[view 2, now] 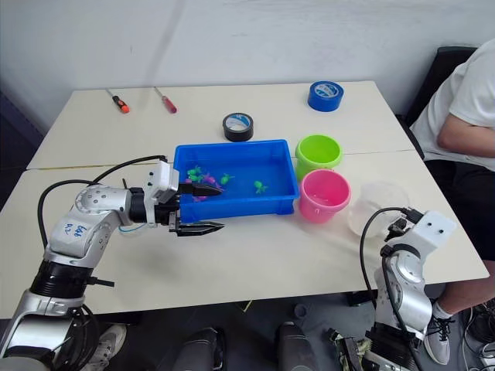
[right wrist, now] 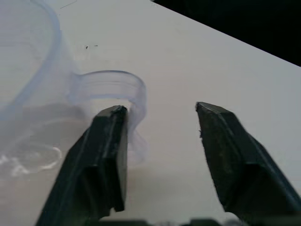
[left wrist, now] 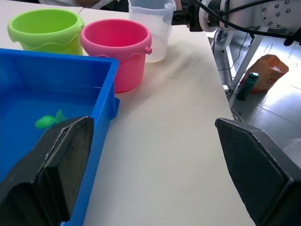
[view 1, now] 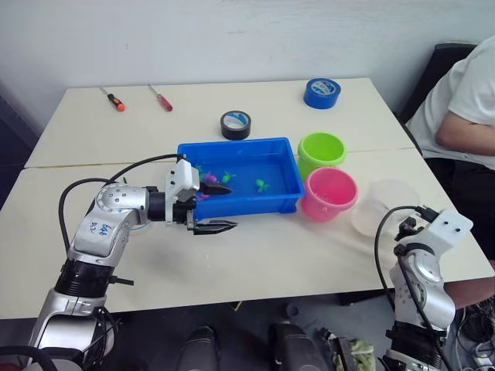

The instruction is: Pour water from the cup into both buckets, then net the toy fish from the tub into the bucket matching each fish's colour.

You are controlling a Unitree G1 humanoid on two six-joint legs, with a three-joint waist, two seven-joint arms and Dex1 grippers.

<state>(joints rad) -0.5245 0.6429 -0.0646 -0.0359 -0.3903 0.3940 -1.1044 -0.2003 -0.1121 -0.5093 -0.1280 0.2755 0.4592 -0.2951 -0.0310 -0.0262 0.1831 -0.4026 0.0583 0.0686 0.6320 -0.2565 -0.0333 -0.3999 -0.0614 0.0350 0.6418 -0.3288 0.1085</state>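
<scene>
- On the pale table (view 1: 255, 263) in front of me sits the blue tub (view 1: 290, 202), with water in it and several toy fish: a green fish (view 1: 261, 184) near the middle, more pink and green ones bunched at the end nearest my left arm.
- At that same end of the tub hangs my left gripper (view 1: 222, 207), fingers spread wide apart and holding nothing; one black fingertip reaches over the tub's rim above the fish, the other hangs outside the tub's near wall over bare table.
- Beyond the tub's far end, on my right, stand the two buckets just beside it: the green bucket (view 1: 322, 151) farther from me, the pink bucket (view 1: 329, 193) nearer, the two touching or almost so.
- Just to the right of the pink bucket stands the clear cup (view 1: 384, 205), upright on the table.
- Low at the table's right edge is my right gripper (right wrist: 162, 141), fingers parted and empty; the cup's handle (right wrist: 120, 89) lies just beside one fingertip, whether touching I cannot tell.
- Farther back on the table lie a black tape roll (view 1: 236, 124), a blue tape roll (view 1: 322, 93) and two screwdrivers (view 1: 113, 98), well apart from the tub.
- At the right edge sits a person (view 1: 464, 100) in a white shirt.
</scene>
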